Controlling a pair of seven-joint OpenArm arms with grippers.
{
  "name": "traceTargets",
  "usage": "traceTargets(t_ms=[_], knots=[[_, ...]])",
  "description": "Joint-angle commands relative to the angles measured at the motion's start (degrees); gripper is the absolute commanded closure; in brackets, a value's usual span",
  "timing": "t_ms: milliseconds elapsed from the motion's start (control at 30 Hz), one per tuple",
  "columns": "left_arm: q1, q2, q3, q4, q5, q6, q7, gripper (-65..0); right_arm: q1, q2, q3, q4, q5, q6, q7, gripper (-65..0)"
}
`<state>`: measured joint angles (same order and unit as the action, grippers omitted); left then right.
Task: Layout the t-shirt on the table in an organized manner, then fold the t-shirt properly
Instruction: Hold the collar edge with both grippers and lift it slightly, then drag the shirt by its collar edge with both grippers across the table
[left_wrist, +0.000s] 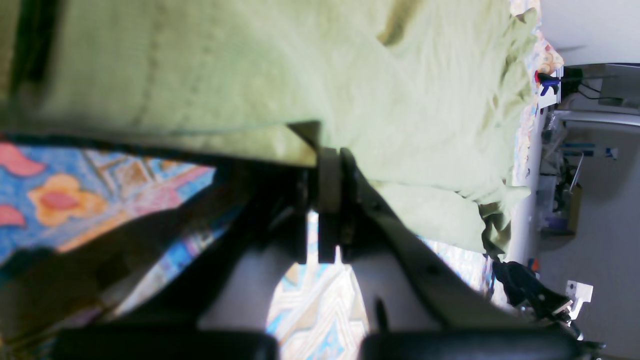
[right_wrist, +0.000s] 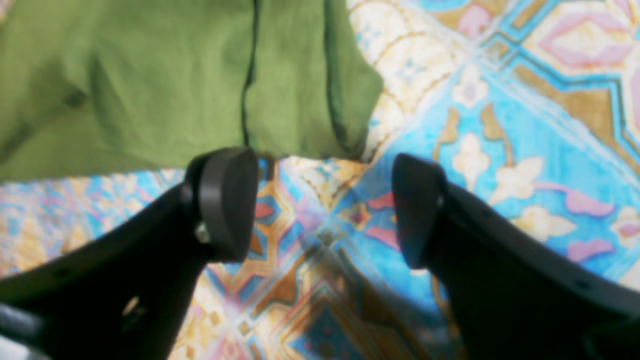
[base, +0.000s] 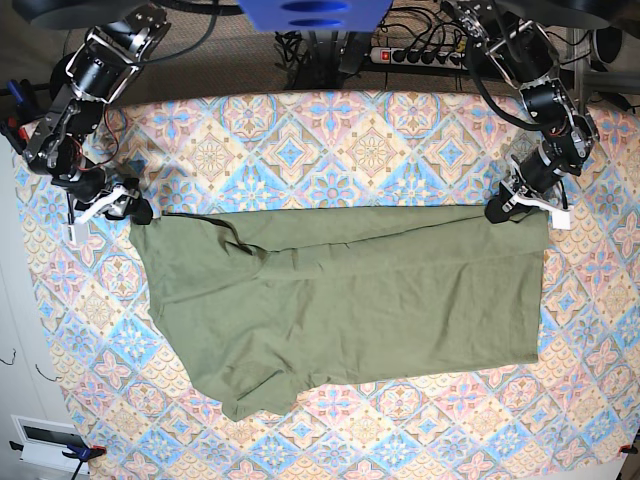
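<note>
The olive-green t-shirt (base: 340, 290) lies spread wide across the middle of the table (base: 350, 130), with a sleeve sticking out at the near left. At the shirt's far right corner my left gripper (base: 497, 212) is shut on the t-shirt's edge. The left wrist view shows the fingers (left_wrist: 327, 165) pressed together on a fold of the green cloth (left_wrist: 300, 65). My right gripper (base: 138, 212) is at the shirt's far left corner. In the right wrist view it (right_wrist: 322, 205) stands open just short of the shirt's hem (right_wrist: 150, 85), with only the patterned table cloth (right_wrist: 500, 150) between its fingers.
A power strip with cables (base: 420, 55) and a blue stand (base: 315, 15) sit behind the table's far edge. A white box (base: 45, 440) lies on the floor off the near left corner. Room clutter (left_wrist: 575, 150) shows beyond the table edge.
</note>
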<state>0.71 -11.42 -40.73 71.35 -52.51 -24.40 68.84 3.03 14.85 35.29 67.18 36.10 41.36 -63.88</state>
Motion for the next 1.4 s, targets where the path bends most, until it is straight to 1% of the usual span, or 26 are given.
traceTargets(t_ms=[0,100,267,333,400,467,500,633,733,800,900,967,1000,1067,1100,1133,1200,1267,1367], knots=[[-0.7,-0.9,-0.1,1.0,-1.2,-0.4,-0.6,0.0,1.6,0.7,0.0,-0.7,-3.6,-1.4,-1.5,-42.4],[-0.7,-0.9,-0.1,1.0,-1.2,-0.4,-0.5,0.0,4.0,0.6,0.1,-1.6,-3.6,-1.4,-1.5,-42.4],[-0.8,-0.9,-0.1,1.0,-1.2,-0.4,-0.4,0.0,4.0,0.4,0.1,-1.6,-3.6,-1.4,-1.5,-42.4],[-0.7,-0.9,-0.1,1.0,-1.1,-0.4,-0.4,0.0,5.3,-0.4,0.1,-1.6,-3.9,-1.4,-1.5,-42.3],[-0.8,-0.9,-0.1,1.0,-1.1,-0.4,-0.4,0.0,6.0,-0.7,0.0,-1.6,-3.9,-1.4,-1.5,-40.6],[-0.8,-0.9,-0.1,1.0,-1.1,-0.4,-0.4,0.0,6.1,-0.7,0.0,-1.6,-3.9,-1.4,-1.5,-36.1],[-0.8,-0.9,-0.1,1.1,-1.1,-0.4,-0.3,0.0,6.2,-0.7,-0.1,-1.6,-3.9,-1.4,-1.6,-32.8],[-0.5,-0.9,-0.1,1.1,-1.1,-0.4,-0.3,0.0,6.2,-1.1,-0.1,-1.6,-3.7,-1.4,-1.8,-18.8],[-0.4,-1.0,0.0,1.1,-1.1,-0.4,-0.3,0.0,6.2,-1.1,-0.1,-1.4,-3.6,-1.4,-2.0,-6.5],[0.1,-1.0,0.0,1.1,-1.1,-0.4,-0.3,0.0,6.1,-1.1,-0.1,-1.0,-3.6,-1.4,-2.1,0.0],[1.0,-2.9,0.4,1.2,-1.1,-0.4,-0.3,0.0,6.1,-1.1,0.2,-0.9,-3.5,-1.4,-3.9,-0.3],[1.4,-3.0,1.3,1.2,-0.7,-0.5,-0.3,0.0,6.0,-1.1,0.2,-0.8,-1.7,-1.4,-4.3,-0.2],[2.1,-3.7,2.5,1.2,-0.8,-0.5,-0.3,0.0,5.5,-0.9,0.2,-0.8,0.0,-1.4,-4.3,-0.2],[3.4,-5.5,4.8,1.2,-1.1,-0.5,-0.6,0.0,2.5,-0.7,0.2,-0.8,3.1,-1.4,-4.3,-0.2],[3.8,-6.2,5.4,1.2,-1.1,-0.6,-0.7,0.0,1.1,0.2,0.2,-0.1,4.4,-1.4,-4.3,-0.2],[4.3,-6.8,5.5,1.2,-1.1,-0.6,-0.7,0.0,0.2,1.0,0.2,0.9,5.1,-1.4,-4.3,-0.2],[5.5,-8.1,5.7,1.3,-1.2,-0.7,-0.4,0.0,-1.8,1.4,0.1,3.2,6.2,-1.4,-4.3,-0.2],[7.1,-8.9,5.8,3.7,-1.1,-0.7,-0.3,0.0,-4.2,1.8,0.1,5.6,6.5,-1.4,-4.3,-0.2],[11.1,-9.0,5.9,11.4,-0.6,-0.7,-0.3,0.0,-7.5,1.8,0.2,8.7,6.8,-1.4,-4.3,-0.2]])
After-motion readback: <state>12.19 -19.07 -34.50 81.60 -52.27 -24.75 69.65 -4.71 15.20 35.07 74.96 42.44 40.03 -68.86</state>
